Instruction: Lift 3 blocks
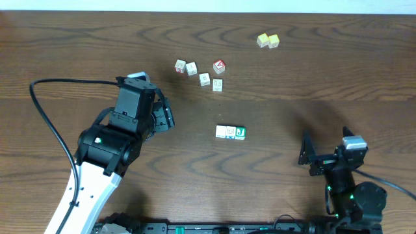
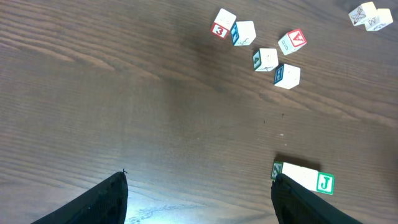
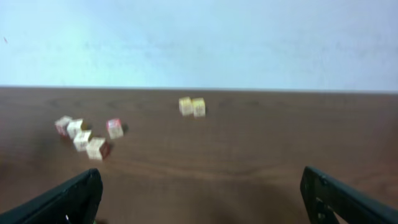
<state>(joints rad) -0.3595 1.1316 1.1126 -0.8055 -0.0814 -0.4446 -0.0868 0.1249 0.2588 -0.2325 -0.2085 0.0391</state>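
Left wrist: green J is read on blocks (image 2: pixel 305 177) at 5 o'clock; tabletop (image 2: pixel 93 93) open at 9 o'clock; left gripper's two fingers are spread apart.

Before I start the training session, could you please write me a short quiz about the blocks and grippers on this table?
1. True or false: the left gripper holds a block.
2. How many blocks lie in the cluster, the red-faced block included? A three, B five, C seven.
3. Fill in: the green letter on the end block of the short row is ___.
Key: 1 false; 2 B; 3 J.
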